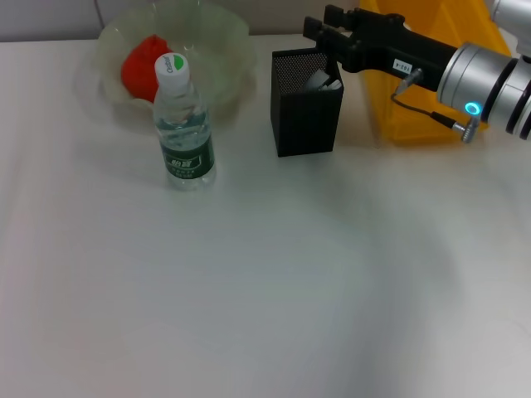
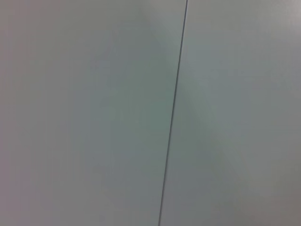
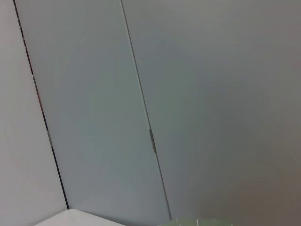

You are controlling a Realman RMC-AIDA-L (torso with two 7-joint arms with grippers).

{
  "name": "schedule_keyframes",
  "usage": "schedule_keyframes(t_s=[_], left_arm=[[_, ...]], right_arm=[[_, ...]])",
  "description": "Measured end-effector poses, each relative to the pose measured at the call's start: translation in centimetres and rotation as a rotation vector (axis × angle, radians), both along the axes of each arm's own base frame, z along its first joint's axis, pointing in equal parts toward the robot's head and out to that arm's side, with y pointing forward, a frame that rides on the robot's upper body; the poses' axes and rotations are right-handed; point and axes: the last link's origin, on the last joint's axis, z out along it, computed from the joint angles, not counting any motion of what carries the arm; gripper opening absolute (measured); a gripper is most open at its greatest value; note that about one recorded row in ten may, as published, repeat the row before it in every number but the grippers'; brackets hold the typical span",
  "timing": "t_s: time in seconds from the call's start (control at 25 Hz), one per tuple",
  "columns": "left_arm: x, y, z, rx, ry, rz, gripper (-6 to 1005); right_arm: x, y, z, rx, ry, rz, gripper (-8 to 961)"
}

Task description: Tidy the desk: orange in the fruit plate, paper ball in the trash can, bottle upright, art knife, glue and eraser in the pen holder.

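Note:
The orange [image 1: 145,65] lies in the pale-green fruit plate [image 1: 224,50] at the back left. In front of the plate the bottle [image 1: 184,124] stands upright with its white cap on top. The black mesh pen holder [image 1: 303,112] stands at the back centre, and a grey item [image 1: 325,80] shows inside its rim. My right gripper [image 1: 325,25] hangs open just above the holder's far rim, with nothing between its fingers. The yellow trash can [image 1: 423,99] stands behind my right arm. The paper ball, art knife, glue and eraser are out of view. My left gripper appears in no view.
The white desk [image 1: 265,290] stretches from the objects toward me. My right forearm [image 1: 481,79] reaches in from the right, across the front of the trash can. Both wrist views face grey wall panels [image 2: 94,113].

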Motion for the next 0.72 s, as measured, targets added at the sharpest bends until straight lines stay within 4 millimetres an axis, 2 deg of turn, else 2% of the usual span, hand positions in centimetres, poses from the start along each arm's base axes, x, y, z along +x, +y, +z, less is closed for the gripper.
schedule_keyframes(t_s=[0.2,0.32,0.48,0.52,0.56,0.6,0.72], left_arm=[[0.1,-0.1,0.0,-0.012,-0.009,-0.010,514],[0.2,0.0,0.0,-0.057,-0.022,-0.021,514],[1.4,0.9,1.0,-0.285,0.005,-0.119,515],[1.4,0.9,1.0,-0.285,0.005,-0.119,515],[2.4,0.8,1.3,-0.413,0.038,-0.188,515],[2.7,0.8,1.3,-0.442,0.051,-0.204,515],[3.8,0.4,1.1,-0.584,0.114,-0.270,515]], right_arm=[[0.0,-0.6,0.0,-0.013,0.054,-0.004,419],[-0.6,-0.9,0.3,-0.030,0.121,0.011,476],[-2.8,-2.0,1.2,-0.161,0.233,0.094,522],[-3.6,-2.3,1.3,-0.209,0.235,0.131,527],[-4.4,-2.7,1.4,-0.262,0.234,0.163,531],[-5.8,-3.5,1.5,-0.352,0.205,0.226,535],[-6.8,-4.2,1.5,-0.439,0.158,0.269,548]])
